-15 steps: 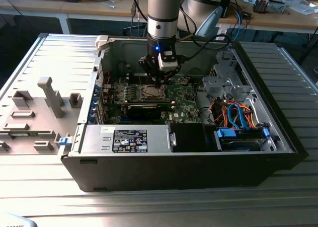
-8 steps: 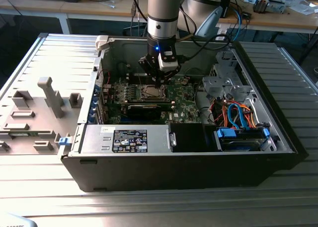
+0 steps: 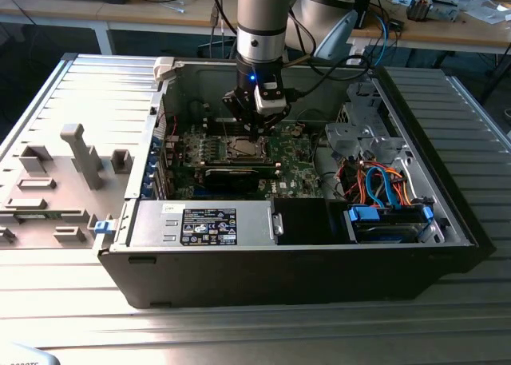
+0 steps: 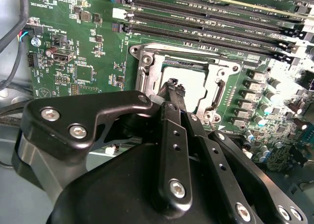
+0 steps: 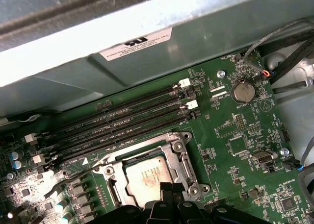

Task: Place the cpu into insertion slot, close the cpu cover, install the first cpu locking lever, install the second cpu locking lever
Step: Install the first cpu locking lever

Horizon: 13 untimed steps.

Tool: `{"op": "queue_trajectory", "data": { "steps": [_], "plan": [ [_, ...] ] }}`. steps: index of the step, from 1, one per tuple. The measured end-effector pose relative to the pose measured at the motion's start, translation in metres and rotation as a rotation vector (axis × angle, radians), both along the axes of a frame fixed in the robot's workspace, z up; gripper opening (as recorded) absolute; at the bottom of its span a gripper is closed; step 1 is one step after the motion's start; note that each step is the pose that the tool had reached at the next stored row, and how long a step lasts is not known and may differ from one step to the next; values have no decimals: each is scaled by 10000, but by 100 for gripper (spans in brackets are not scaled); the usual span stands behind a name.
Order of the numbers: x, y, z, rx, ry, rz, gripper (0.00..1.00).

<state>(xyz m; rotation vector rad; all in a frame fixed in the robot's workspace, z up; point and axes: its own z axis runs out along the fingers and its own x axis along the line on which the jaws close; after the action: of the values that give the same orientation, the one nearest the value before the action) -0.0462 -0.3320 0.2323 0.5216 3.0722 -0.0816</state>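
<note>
My gripper (image 3: 254,124) hangs inside the open computer case, just above the insertion slot (image 3: 243,148) on the green motherboard. In both wrist views the cpu (image 4: 198,89) (image 5: 146,177) lies in the socket, silver face up. The cpu cover (image 4: 146,67) (image 5: 175,153), a silver frame with a window, lies flat around it. The black fingers (image 4: 169,118) come together at their tips, so the gripper (image 4: 174,88) (image 5: 168,188) is shut with nothing in it, over the cpu's edge. A thin metal lever (image 5: 61,184) sticks out from one side of the socket.
Long memory slots (image 5: 122,118) (image 4: 206,18) run beside the socket, with the case wall (image 5: 147,62) just beyond them. A silver power-supply box (image 3: 209,224) sits at the case front. Drive bays with blue and orange cables (image 3: 383,191) are at the exterior view's right.
</note>
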Motion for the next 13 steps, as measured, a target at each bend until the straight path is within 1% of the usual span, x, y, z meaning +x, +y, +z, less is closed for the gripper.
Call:
{"op": "queue_trajectory", "data": {
  "steps": [13],
  "plan": [
    [0, 0, -1, 0, 0, 67, 11]
  ]
}}
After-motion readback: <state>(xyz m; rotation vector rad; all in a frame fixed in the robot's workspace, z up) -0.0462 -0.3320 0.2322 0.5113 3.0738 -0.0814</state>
